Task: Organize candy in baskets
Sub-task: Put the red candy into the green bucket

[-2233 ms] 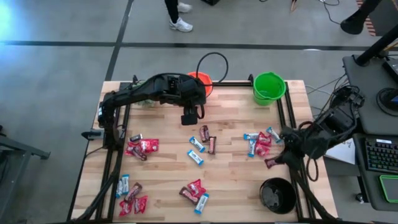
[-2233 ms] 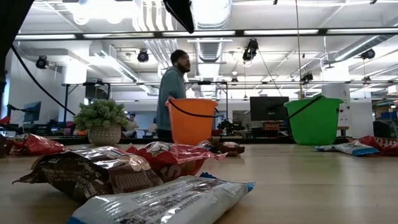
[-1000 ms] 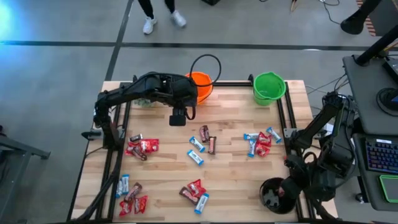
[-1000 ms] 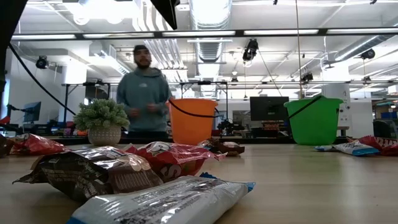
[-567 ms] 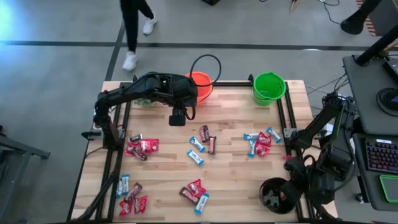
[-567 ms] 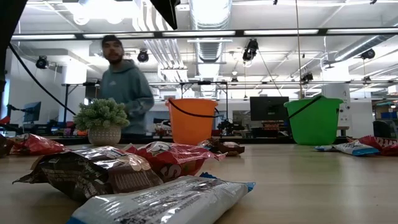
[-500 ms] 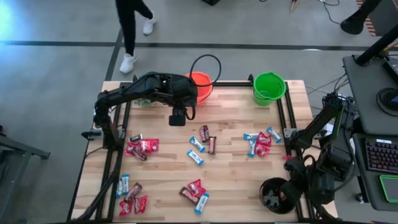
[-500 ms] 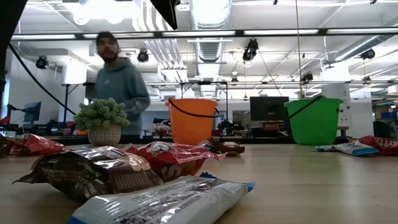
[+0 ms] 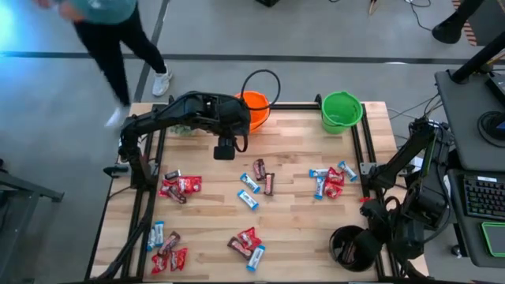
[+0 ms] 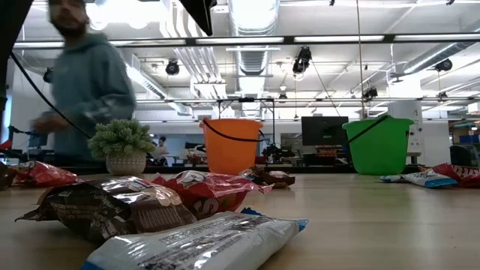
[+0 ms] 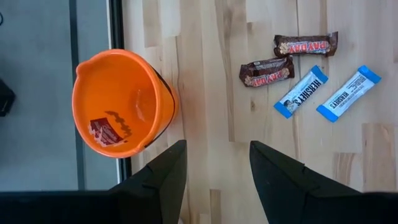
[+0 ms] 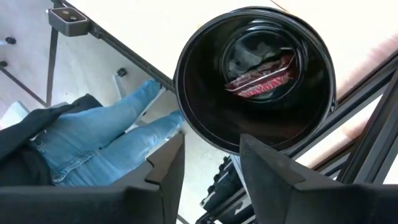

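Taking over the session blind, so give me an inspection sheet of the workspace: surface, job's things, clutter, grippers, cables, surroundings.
Surface: light wooden slatted table, flat, framed by black rails.
Job's things: round orange plastic bucket holds one red wrapper; green bucket at the far edge; black bucket at the near right corner holds a dark wrapped bar. Red, blue-and-white and brown wrapped bars lie scattered in clusters.
Clutter: small potted fuzzy plant beside the orange bucket.
Grippers: left gripper open, empty, near the orange bucket; right gripper open above the black bucket.
Cables: black loop from the left arm over the orange bucket.
Surroundings: person walking past the table's far left; jeans-clad legs beside the black bucket.
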You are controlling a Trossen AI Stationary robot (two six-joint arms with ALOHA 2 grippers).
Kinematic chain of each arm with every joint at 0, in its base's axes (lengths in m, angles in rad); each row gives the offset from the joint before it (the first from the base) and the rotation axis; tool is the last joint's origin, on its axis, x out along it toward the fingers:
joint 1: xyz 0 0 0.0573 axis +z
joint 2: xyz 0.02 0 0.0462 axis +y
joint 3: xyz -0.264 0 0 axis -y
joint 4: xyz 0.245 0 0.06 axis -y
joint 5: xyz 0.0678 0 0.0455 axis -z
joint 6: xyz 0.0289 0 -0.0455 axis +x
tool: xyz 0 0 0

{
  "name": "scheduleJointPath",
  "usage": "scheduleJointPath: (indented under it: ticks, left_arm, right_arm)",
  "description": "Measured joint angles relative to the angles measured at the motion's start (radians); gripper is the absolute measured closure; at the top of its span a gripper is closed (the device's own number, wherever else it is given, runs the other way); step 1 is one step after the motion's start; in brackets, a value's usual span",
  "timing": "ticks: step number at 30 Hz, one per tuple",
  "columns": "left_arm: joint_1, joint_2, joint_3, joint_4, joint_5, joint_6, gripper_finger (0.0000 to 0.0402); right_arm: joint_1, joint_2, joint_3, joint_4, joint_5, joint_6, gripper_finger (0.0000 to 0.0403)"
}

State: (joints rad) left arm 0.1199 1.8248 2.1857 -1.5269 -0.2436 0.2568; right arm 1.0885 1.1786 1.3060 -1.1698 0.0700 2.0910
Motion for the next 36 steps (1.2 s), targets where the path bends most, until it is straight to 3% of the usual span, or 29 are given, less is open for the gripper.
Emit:
scheduleJointPath:
  ticks: [7, 23, 36]
  left_arm:
    - [0.0, 0.0, 0.0, -0.001, 0.0, -0.005, 0.0244]
    - [-0.001, 0.0, 0.0, 0.0, 0.081, -0.031, 0.0244]
    - [-0.001, 0.0, 0.0, 0.02, 0.321, -0.075, 0.0244]
  right_arm:
    - [-0.002, 0.0, 0.0, -0.001, 0.038, -0.023, 0.0248]
    - [-0.005, 0.0, 0.0, -0.083, 0.285, -0.085, 0.025]
    - [-0.119, -0.019, 0.0, -0.136, 0.555, -0.234, 0.0252]
